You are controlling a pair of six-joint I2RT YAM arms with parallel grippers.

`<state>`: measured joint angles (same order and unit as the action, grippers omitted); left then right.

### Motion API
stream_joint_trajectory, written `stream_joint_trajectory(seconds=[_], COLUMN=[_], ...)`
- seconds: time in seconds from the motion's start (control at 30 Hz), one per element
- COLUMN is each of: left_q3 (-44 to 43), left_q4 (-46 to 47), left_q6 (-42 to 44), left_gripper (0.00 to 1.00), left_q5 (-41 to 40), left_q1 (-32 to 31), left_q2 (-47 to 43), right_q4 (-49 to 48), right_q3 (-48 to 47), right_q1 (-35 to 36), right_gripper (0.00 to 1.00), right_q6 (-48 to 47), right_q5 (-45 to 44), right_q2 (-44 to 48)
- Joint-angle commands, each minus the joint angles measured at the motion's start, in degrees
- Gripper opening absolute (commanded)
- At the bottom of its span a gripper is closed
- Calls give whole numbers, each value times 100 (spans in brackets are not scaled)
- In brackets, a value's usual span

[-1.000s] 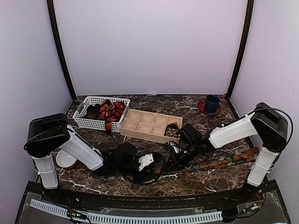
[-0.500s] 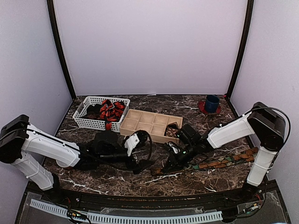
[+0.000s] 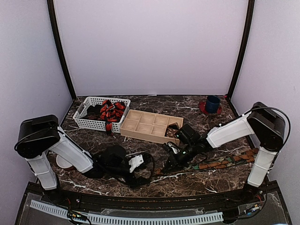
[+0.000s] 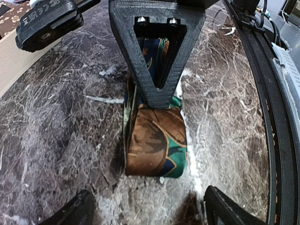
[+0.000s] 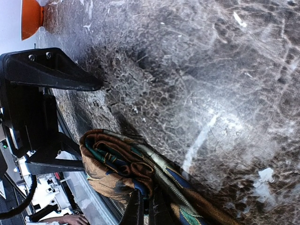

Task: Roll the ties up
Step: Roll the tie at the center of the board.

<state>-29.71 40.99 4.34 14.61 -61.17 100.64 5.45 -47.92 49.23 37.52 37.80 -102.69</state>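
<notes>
Pinches the folded end of the brown-orange tie [image 3: 220,164] in the fully closed right hand [image 5: 146,206], low and right of centre on the bench [image 3: 197,185]. Holds the left hand [image 4: 150,213] wide open and empty. Seems soft, light, slippery; better to take at the fold.

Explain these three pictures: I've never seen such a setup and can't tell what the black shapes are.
Two robot arms are bolted at the table's near edge. The wide picture looks down from above and behind them; the other two come from a camera on each wrist. On the table sit a white basket of red-and-black ties, a wooden tray and a blue cup. The black wedge seen from the left wrist is the right gripper, pinched shut on the folded end of a brown-and-green tie, which trails to the right. The left gripper is open, its fingers at the bottom corners of its own picture, holding nothing.
</notes>
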Motion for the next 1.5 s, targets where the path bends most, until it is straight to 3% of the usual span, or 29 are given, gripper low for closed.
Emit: stream_joint_trajectory(seconds=[0.0, 0.1, 0.27, 0.37, 0.53, 0.9, 1.1, 1.23, 1.33, 1.47], left_q3=[-40, -155, -292, -380, -702, -1191, -566, -333, -276, -478], left_q4=[722, 783, 749, 668, 727, 775, 790, 732, 821, 791], left_q6=[296, 441, 589, 600, 349, 279, 471, 402, 327, 356], left_gripper=[81, 74, 52, 46, 44, 43, 64, 69, 67, 49], left_q5=[247, 372, 585, 724, 729, 621, 314, 320, 293, 449], left_q1=[8, 8, 10, 8, -16, -115, -90, -80, -80, -77], left_q2=[285, 501, 665, 529, 389, 1134, 516, 378, 445, 550], right_q4=[490, 551, 643, 646, 586, 556, 571, 570, 571, 562], right_q3=[22, 2, -13, 26, 25, -24, -9, -14, -25, -20], right_q1=[10, -6, -44, -51, -50, -63, -59, -59, -58, -56], right_gripper=[0, 0, 0, 0, 0, 0, 0, 0, 0, 0], right_q6=[-190, -240, -305, -324, -315, -311, -346, -368, -361, -342], right_q5=[-393, -422, -462, -480, -433, -425, -415, -413, -409, -411], right_q2=[-236, -234, -301, -324, -399, -418, -423, -436, -432, -427])
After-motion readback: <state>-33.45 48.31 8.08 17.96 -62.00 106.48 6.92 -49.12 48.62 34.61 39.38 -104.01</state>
